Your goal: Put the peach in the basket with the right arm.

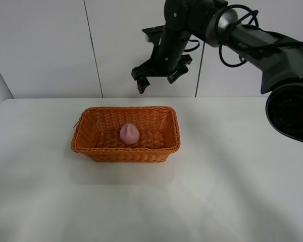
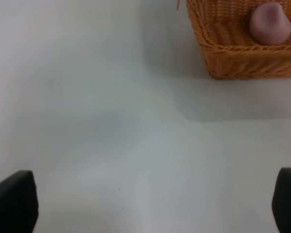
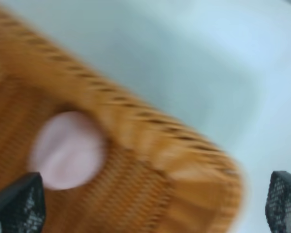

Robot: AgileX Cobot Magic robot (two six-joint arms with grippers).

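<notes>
Peach point(image 1: 129, 134) mid-basket point(image 1: 125, 153), walls clear

The right wrist view blurs the basket point(image 3: 150, 165) and peach point(image 3: 65, 150), its fingers point(image 3: 17, 204) cropped.

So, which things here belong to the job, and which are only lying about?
Belong to the job: peach, lying in the basket; right hand, open, raised over it.
Not part of it: left hand, open; white table.
</notes>
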